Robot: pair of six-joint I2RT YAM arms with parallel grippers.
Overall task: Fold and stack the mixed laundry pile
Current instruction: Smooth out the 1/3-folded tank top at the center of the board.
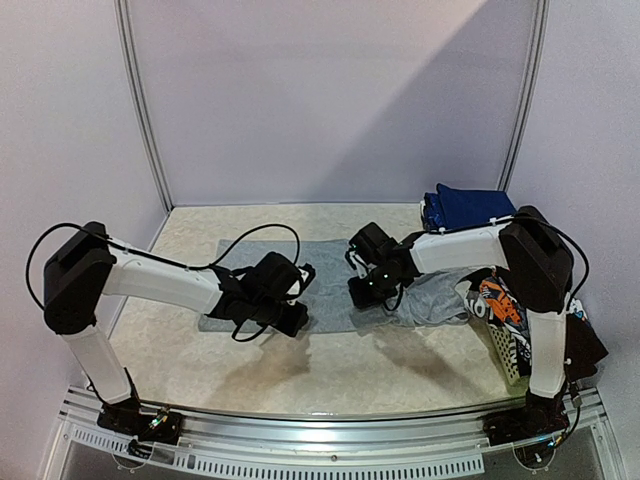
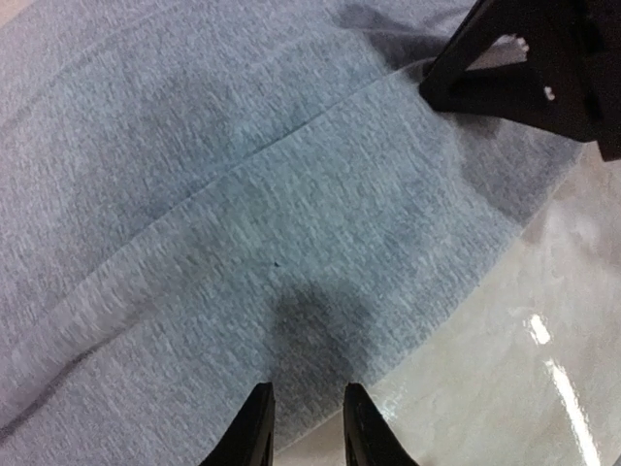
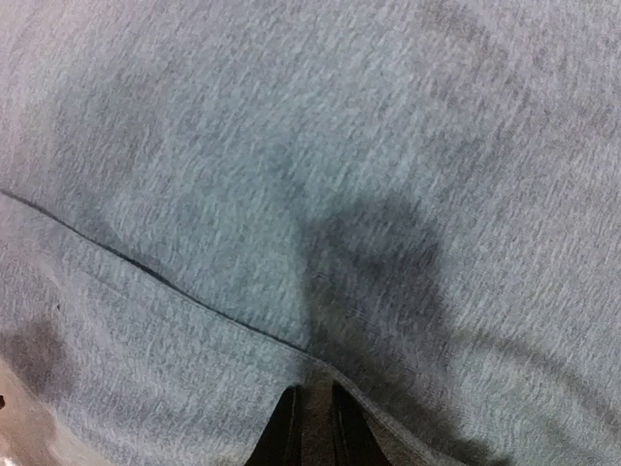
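Note:
A grey shirt (image 1: 330, 262) lies spread across the middle of the table, bunched up at its right end near the basket. My left gripper (image 1: 298, 312) hovers over the shirt's front edge. In the left wrist view its jaws (image 2: 309, 427) stand apart, with flat grey shirt (image 2: 243, 214) and bare table showing between them. My right gripper (image 1: 360, 293) sits over the shirt's right half. In the right wrist view it (image 3: 315, 427) is shut on a raised fold of the grey shirt (image 3: 243, 146) at a seam. The right gripper's black body (image 2: 524, 68) also shows in the left wrist view.
A white lattice basket (image 1: 505, 360) stands at the right edge, with an orange-black-white printed garment (image 1: 497, 300) hanging out of it. A folded navy blue piece (image 1: 468, 207) lies at the back right. The pale marbled table (image 1: 300, 370) is walled at the back and sides.

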